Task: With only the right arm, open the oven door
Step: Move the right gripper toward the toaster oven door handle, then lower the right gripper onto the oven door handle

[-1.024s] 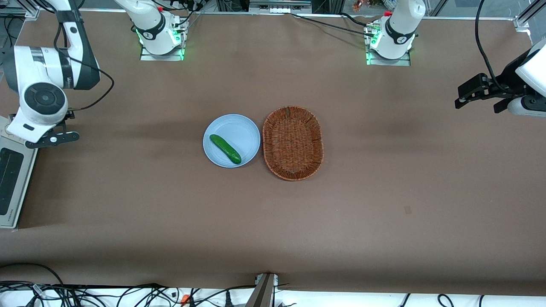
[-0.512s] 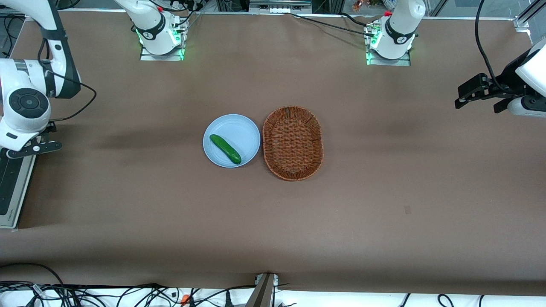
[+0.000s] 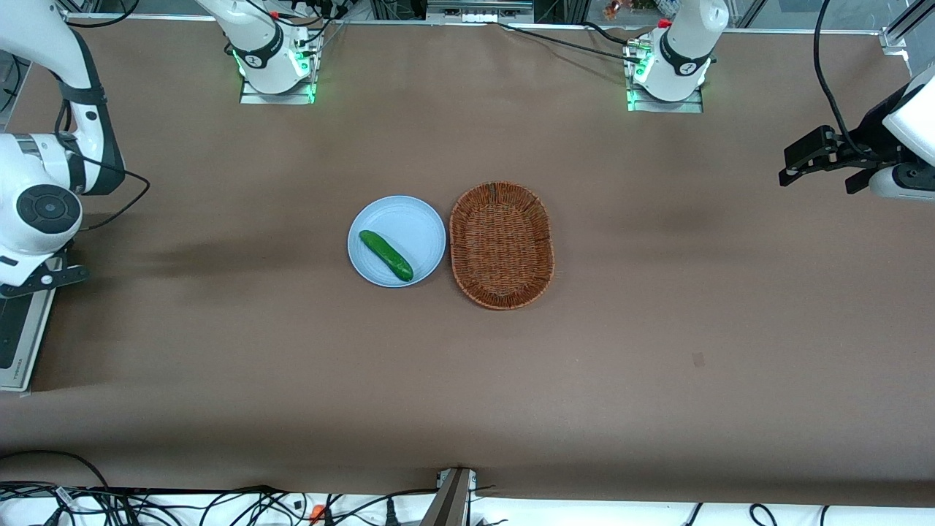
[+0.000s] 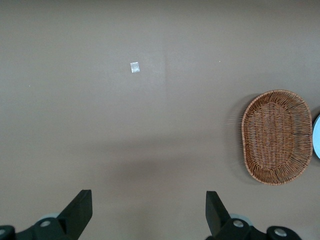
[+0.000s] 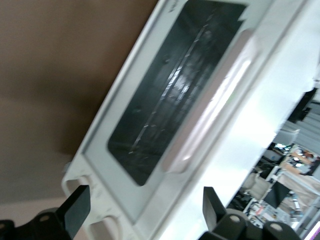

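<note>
We see the table (image 3: 292,365), brown and wide, and at the working arm's end the oven (image 3: 18,336), only partly in view. The right arm (image 3: 44,197) hangs above it. Its gripper (image 5: 145,210) has the fingers (image 5: 77,207) spread open, holding nothing, and the oven door (image 5: 165,115) lies shut just ahead of them, its handle (image 5: 210,105) between the fingertips' lines, untouched. Well apart from the fingers, mid-table, sit the basket (image 3: 502,245), the plate (image 3: 409,219) and the cucumber (image 3: 386,255) on it.
</note>
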Motion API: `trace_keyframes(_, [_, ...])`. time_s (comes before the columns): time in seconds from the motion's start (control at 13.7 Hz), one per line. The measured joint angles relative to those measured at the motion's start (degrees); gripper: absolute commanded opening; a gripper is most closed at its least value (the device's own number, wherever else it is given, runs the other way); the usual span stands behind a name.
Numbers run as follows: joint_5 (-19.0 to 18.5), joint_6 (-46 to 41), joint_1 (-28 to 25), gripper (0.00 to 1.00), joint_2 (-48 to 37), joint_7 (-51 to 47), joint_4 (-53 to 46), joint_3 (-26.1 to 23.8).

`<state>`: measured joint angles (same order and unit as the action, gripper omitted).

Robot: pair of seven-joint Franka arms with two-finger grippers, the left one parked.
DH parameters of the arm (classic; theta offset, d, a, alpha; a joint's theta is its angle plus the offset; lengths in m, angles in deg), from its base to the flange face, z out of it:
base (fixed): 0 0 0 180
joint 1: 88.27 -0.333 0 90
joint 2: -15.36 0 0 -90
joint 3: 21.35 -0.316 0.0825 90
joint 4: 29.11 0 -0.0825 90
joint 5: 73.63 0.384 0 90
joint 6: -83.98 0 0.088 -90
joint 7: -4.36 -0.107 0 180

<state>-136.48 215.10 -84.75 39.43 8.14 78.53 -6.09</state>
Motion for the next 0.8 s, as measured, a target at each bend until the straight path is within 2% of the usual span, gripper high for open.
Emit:
trace_keyframes(0.22, [-0.4, -0.5, 0.0, 0.93, 5.9, -2.2, -7.8, 0.0])
trace_keyframes(0.37, [-0.4, -3.9, -0.3, 0.93, 9.3, -7.4, -11.1, 0.0])
trace_keyframes(0.59, [-0.4, -12.4, -2.6, 0.77, 11.2, -15.4, -12.2, -0.1])
trace_keyframes(0.8, [-0.4, -15.2, -3.5, 0.66, 12.1, -18.9, -12.2, 0.0])
